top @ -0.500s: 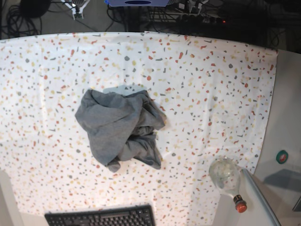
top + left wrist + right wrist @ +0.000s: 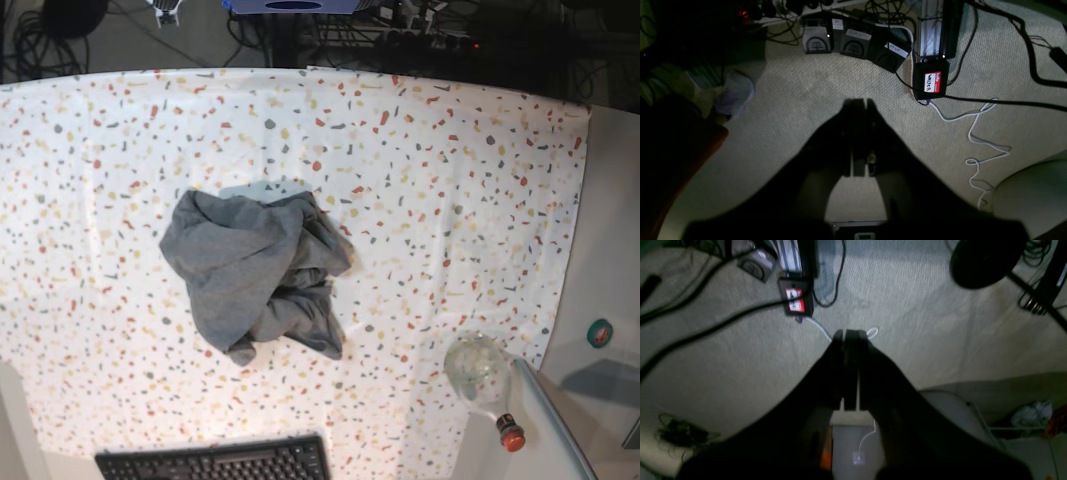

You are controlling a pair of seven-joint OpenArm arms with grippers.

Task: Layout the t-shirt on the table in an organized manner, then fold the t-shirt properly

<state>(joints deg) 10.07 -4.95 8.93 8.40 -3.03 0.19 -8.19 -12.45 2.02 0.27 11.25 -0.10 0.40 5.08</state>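
Observation:
The grey t-shirt lies in a crumpled heap a little left of the middle of the speckled table in the base view. Neither arm shows in that view. In the left wrist view my left gripper is shut, its dark fingers pressed together with nothing between them, hanging above carpet. In the right wrist view my right gripper is shut and empty too, also over carpet. The shirt and the table are out of both wrist views.
A black keyboard lies at the table's near edge. A clear bottle with a red cap lies at the near right corner. Cables and a labelled black box cover the carpet under the grippers.
A white part at the top left of the base view has moved almost out of frame. The t-shirt has not moved.

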